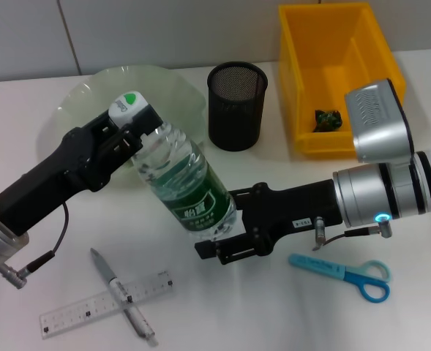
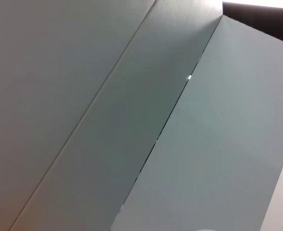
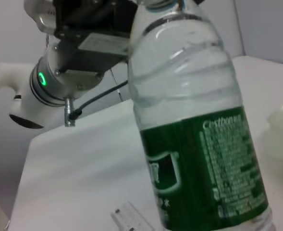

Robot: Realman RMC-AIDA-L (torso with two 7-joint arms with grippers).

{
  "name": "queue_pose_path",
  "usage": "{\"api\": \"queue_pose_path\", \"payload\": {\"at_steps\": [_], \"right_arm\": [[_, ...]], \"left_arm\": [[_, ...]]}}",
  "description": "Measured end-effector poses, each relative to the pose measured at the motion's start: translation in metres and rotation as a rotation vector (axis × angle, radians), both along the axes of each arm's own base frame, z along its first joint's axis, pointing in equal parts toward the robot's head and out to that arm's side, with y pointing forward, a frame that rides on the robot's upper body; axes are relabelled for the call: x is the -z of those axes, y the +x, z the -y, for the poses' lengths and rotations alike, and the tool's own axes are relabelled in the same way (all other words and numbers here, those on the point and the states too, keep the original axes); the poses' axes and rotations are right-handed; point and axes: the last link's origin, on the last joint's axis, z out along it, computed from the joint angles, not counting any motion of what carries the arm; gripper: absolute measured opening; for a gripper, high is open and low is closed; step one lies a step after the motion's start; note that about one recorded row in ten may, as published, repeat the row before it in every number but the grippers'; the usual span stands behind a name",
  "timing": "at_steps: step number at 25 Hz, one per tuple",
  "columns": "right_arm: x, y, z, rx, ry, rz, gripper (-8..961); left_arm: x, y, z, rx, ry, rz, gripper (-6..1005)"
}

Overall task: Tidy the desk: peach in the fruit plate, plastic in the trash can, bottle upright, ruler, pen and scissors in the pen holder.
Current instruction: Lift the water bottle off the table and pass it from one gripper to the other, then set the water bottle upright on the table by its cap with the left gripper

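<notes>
At far left of desk (image 1: 288, 314), L arm comes in low from the edge. Ruler (image 1: 105, 303), clear, lies flat near front edge w/ pen (image 1: 122, 295) lying crossed over it, touching. Both well apart from the pen holder.

Left gripper (image 1: 131, 131) is up at the bottle's cap end, in front of the pale green fruit plate (image 1: 167, 84). Fingers clenched around the neck of the bottle (image 1: 182, 183), just under the white cap w/ green mark. Bottle tilted, cap toward back-left, base toward front-right; not upright. Green label on lower half, clear ribbed body above.

L wrist cam: only grey wall panels and a seam, no task items, no fingers.

Centre: right gripper (image 1: 226, 234) at the bottle's base end, jaws closed on the lower body beside the label. So both grippers grasp the same bottle, one per end. R wrist cam confirms bottle close up, label readable, L arm w/ green ring light behind it.

Behind centre: black mesh pen holder (image 1: 237, 102), upright, beside the plate.

Right: yellow trash can (image 1: 336, 69) at back, small dark crumpled item inside, can't tell what. Blue scissors (image 1: 343, 270) lie flat on desk in front of R arm, near front edge.
</notes>
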Motion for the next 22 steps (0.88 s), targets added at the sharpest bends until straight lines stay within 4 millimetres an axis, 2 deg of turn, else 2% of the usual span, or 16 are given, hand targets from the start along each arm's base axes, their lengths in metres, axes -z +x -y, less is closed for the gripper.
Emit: {"api": "queue_pose_path", "payload": {"at_steps": [22], "right_arm": [[-0.001, 0.018, 0.002, 0.011, 0.054, 0.038, 741]], "left_arm": [[-0.007, -0.006, 0.001, -0.004, 0.032, -0.014, 439]]}}
